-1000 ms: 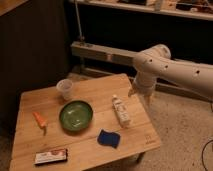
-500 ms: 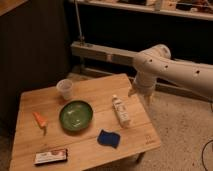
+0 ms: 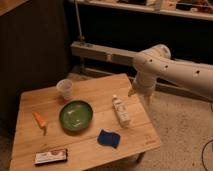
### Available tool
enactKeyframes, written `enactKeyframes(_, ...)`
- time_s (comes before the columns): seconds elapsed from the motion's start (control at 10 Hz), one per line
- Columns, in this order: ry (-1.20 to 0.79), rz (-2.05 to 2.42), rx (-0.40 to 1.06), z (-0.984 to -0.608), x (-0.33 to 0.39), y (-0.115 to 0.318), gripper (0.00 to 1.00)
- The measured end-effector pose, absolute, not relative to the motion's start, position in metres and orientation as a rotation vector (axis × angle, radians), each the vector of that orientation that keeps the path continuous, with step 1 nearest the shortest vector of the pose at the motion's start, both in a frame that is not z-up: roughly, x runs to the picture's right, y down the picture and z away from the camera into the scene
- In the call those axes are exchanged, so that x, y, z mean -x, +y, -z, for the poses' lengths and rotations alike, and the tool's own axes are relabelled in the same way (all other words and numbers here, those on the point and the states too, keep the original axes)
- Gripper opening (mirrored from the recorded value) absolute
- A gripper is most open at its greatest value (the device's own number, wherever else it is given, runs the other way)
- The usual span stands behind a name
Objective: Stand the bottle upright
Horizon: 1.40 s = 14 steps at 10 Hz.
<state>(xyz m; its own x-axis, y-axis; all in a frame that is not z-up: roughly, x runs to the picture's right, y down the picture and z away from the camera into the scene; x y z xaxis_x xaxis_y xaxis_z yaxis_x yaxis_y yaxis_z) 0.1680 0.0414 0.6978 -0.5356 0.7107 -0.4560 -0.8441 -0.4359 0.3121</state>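
Nothing has budged since a moment ago. Gripper [image 3: 140, 94] hangs at the wooden table's [image 3: 97, 92] right edge, jaws partly open, empty. Bottle [image 3: 121, 111] lies flat close by, cap end toward it, with the glossy green bowl [image 3: 76, 115] alongside. Blue sponge [image 3: 108, 138] sits near the bottle's base. Translucent cup [image 3: 65, 89], orange carrot [image 3: 40, 120] and dark packet [image 3: 51, 156] lie further left. Speckled floor [image 3: 175, 125].

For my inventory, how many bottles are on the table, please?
1: the bottle lies flat right of the green bowl; the tool hangs by the table's far-right edge.
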Motion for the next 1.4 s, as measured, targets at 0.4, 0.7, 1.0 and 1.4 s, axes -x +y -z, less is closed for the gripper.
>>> enactKeyframes(0.4,0.634,-2.057,0.318,-0.698,-0.168,0.041,0.65)
enactKeyframes(0.7,0.632,-2.057,0.318,-0.698,-0.168,0.041,0.65)
enactKeyframes(1.0,0.508,-1.991,0.355,-0.704,-0.165,0.02,0.65)
enactKeyframes(1.4,0.107,-1.726,0.5,-0.724,-0.163,-0.081,0.65)
